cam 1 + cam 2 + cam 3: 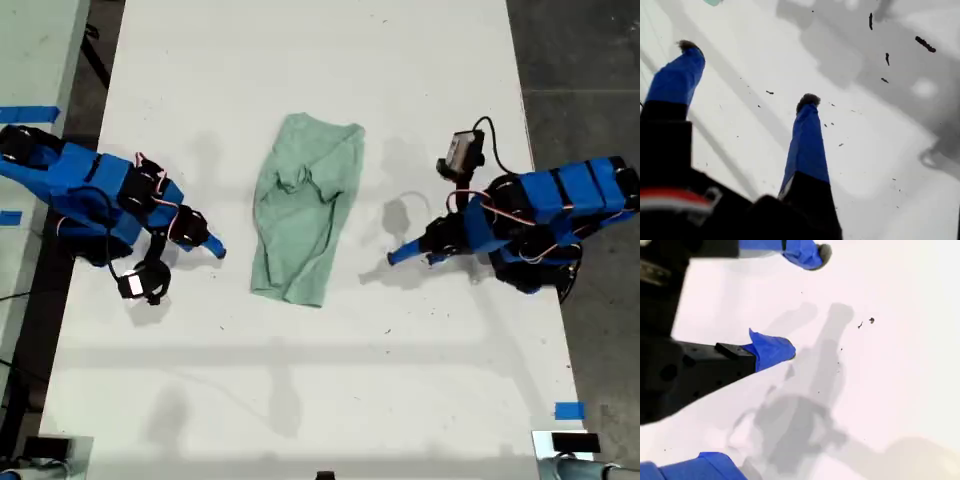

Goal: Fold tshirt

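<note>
Item: my first gripper (750, 75), blue-taped fingers (807, 145) with dark tips, jaws spread wide with nothing between them, over the white table (880, 165), which is dotted with dark specks (925, 44). Item: my second gripper (802, 300), blue-taped fingers (771, 349), jaws likewise spread and empty above grey shadows. Item: blue tape (568, 410), a small unmarked piece near the table edge at the exterior view's lower right. Item: two blue arms, one at the exterior view's left (100, 190), one at its right (540, 215), both pointing inward and stopping short of the cloth; the wrist views do not settle which is which. Item: tshirt (300, 220), pale mint green, plain, lying rumpled and partly folded in on itself at the table's middle between the arms, touching neither.
</note>
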You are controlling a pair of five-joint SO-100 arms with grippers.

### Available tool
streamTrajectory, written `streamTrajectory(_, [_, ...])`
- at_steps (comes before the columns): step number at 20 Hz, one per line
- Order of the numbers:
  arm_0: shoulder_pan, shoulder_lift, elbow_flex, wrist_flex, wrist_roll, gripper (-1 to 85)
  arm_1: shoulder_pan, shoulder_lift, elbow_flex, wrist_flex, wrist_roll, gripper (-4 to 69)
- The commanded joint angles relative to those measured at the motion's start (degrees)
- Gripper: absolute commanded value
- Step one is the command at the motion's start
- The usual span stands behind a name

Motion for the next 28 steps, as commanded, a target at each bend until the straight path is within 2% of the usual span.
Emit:
streamTrajectory(1, [-0.4, 1.9, -0.5, -1.1, 0.5, 22.6, -1.1, -1.2, -1.0, -0.6, 0.9, 34.6])
streamTrajectory(3, [-1.4, 0.4, -2.7, -2.2, 2.5, 23.0, -1.0, -9.1, -5.7, -2.3, -0.9, 34.6])
streamTrajectory(7, [-4.4, -16.0, -19.2, -4.5, 11.6, 24.1, 0.9, -37.2, -28.6, -3.2, -7.5, 35.8])
streamTrajectory(10, [-5.6, -30.9, -33.0, -6.2, 16.7, 24.9, 1.3, -54.0, -46.2, -1.8, -10.7, 35.6])
streamTrajectory(12, [-6.1, -38.3, -38.8, -6.7, 17.8, 25.4, 1.1, -64.5, -58.5, 1.3, -11.4, 35.6])
streamTrajectory(18, [-6.5, -49.7, -40.8, -11.1, 16.0, 23.8, 1.0, -85.5, -80.9, 3.3, -11.2, 34.7])
streamTrajectory(25, [-4.6, -60.5, -45.0, -16.9, 11.2, 16.7, 0.9, -95.5, -83.9, -4.5, -7.8, 32.8])
streamTrajectory(27, [-4.2, -62.6, -47.5, -15.8, 10.7, 15.3, 1.1, -97.1, -84.0, -6.5, -7.5, 29.4])
streamTrajectory(28, [-4.1, -63.3, -48.7, -15.3, 10.6, 12.8, 1.1, -97.8, -84.0, -6.9, -6.9, 22.2])
